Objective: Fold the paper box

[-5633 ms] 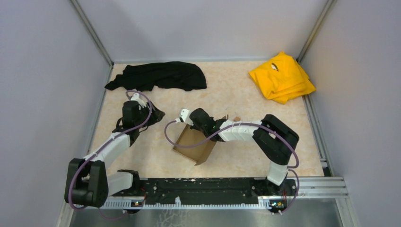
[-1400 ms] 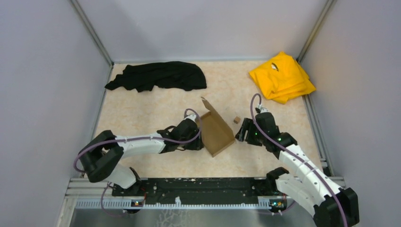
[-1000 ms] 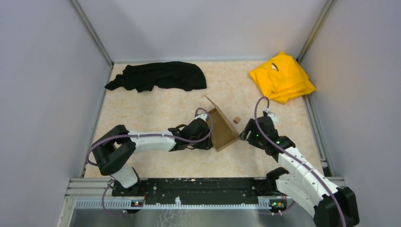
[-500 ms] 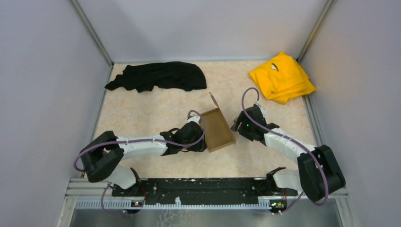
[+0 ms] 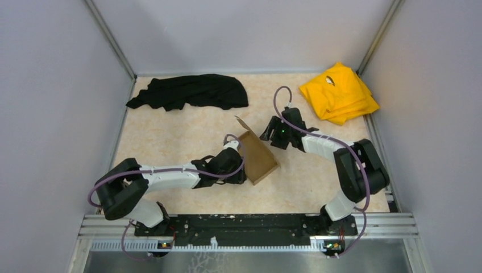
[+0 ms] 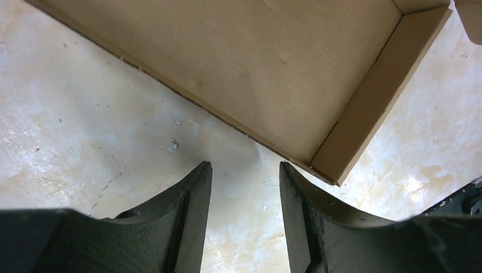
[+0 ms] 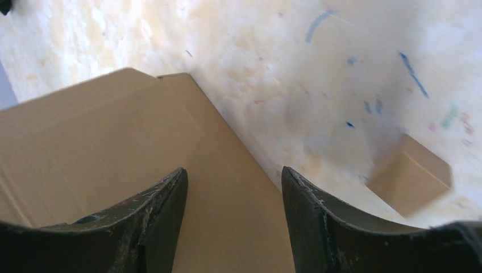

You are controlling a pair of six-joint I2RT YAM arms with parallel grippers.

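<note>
The paper box (image 5: 258,159) is a brown cardboard tray lying tilted in the middle of the table, with one flap (image 5: 242,123) sticking up at its far corner. My left gripper (image 5: 239,173) sits low at the box's near-left side. In the left wrist view it (image 6: 244,166) is open with only bare table between the fingers, and the box's edge (image 6: 227,57) lies just ahead. My right gripper (image 5: 266,135) reaches in from the right at the box's far edge. It (image 7: 233,170) is open, hovering over the cardboard (image 7: 113,142).
A tiny brown cube (image 7: 410,173) lies on the table just right of the right fingers. A black cloth (image 5: 190,91) lies at the back left and a yellow cloth (image 5: 338,92) at the back right. Grey walls enclose the table.
The right arm has swung left and toward the back, bringing its gripper over the box's far edge, with its jaws much wider. The box has shifted a little left. The left gripper stays beside it.
</note>
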